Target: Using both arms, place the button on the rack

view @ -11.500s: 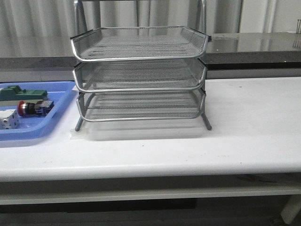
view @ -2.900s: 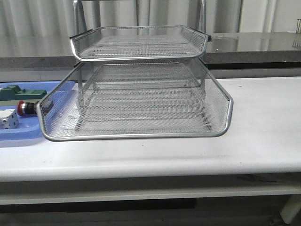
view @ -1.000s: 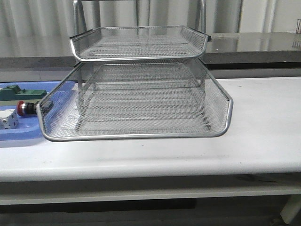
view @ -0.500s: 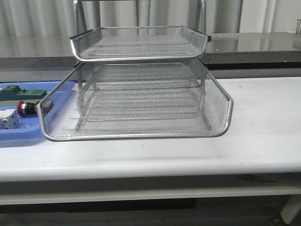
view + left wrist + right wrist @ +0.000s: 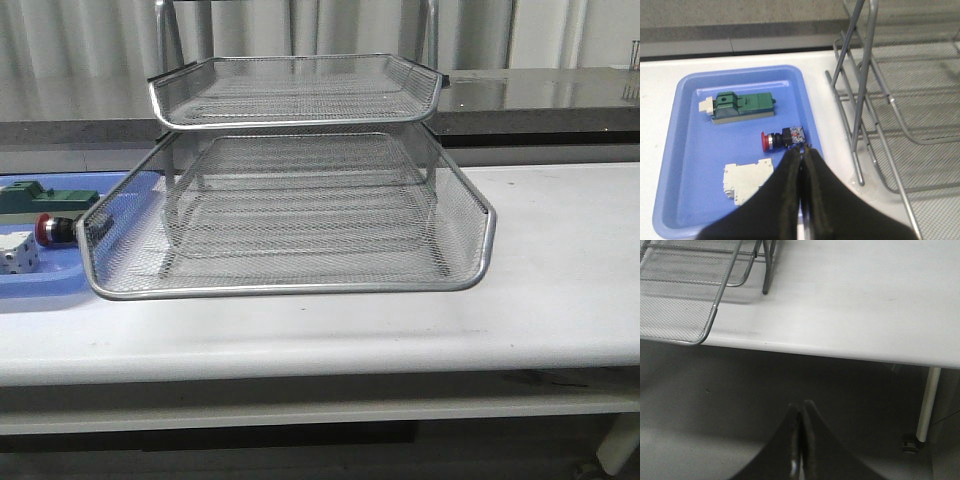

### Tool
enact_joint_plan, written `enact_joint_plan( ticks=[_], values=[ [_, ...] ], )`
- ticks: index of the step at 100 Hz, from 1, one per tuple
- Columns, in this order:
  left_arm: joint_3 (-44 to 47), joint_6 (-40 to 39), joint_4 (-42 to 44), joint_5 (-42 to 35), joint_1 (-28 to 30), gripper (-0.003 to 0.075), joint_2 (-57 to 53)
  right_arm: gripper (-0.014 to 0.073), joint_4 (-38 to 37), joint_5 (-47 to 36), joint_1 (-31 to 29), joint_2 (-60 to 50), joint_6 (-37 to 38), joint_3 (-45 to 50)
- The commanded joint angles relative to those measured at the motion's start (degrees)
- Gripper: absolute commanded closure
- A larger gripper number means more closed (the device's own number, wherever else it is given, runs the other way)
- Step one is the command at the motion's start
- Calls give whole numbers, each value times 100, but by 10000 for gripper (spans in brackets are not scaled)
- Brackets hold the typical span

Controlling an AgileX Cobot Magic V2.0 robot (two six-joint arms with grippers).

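The button (image 5: 782, 138), red head and blue-black block, lies on its side in a blue tray (image 5: 685, 190); in the front view the button (image 5: 55, 229) peeks out at the far left behind the mesh. My left gripper (image 5: 802, 150) hovers shut and empty well above table height. The rack (image 5: 295, 90) stands mid-table with its middle tray (image 5: 290, 285) slid out toward the front. My right gripper (image 5: 801, 403) is shut and empty, off the table's front edge, well above table height.
In the blue tray (image 5: 50, 285) also lie a green rectangular block (image 5: 742, 106) and a white part (image 5: 747, 180). The rack's legs (image 5: 855, 150) stand right beside the blue tray. A table leg (image 5: 927, 402) shows at the right.
The rack's middle tray slid out toward the front between the oldest frame and 2.9 s ago. Over the last second my left gripper moved, but nothing on the table did.
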Motion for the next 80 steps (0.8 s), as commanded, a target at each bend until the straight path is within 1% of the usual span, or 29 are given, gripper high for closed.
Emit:
enact_joint_plan(
  ticks=[1,11,19,31,40,45,52,57,59,62,67,71,73,80],
  values=[
    [-615,54,233,160,14,741,406,662,-30,-369,-18,24,-1,-184],
    [-1117,207,462,640,14,741,952,662,-30,-369,-18,24,-1,-184],
    [-1411,390,627,880,14,741,1348,662,-30,-369,-18,24,-1,-184],
    [-1784,851,744,1254,14,741,1796,662,-30,-369,-18,24,-1,-184],
    [-1980,1173,744,1540,14,716,2036,662,-30,-369,-18,24,-1,-184],
    [-2042,1216,757,1637,14,666,2120,662,-30,-369,-18,24,-1,-184],
    [-2058,1338,757,1693,14,545,2189,662,-30,-369,-18,24,-1,-184],
    [-2067,1404,757,1740,14,418,2195,662,-30,-369,-18,24,-1,-184],
    [-2067,1402,757,1740,14,385,2195,662,-30,-369,-18,24,-1,-184],
    [-2067,1402,757,1752,14,308,2195,662,-30,-369,-18,24,-1,-184],
    [-2067,1402,757,1737,14,230,2195,662,-30,-369,-18,24,-1,-184],
    [-2067,1402,757,1722,14,196,2195,662,-30,-369,-18,24,-1,-184],
    [-2067,1402,757,1721,14,192,2195,662,-30,-369,-18,24,-1,-184],
    [-2067,1402,757,1721,14,202,2195,662,-30,-369,-18,24,-1,-184]
  ],
)
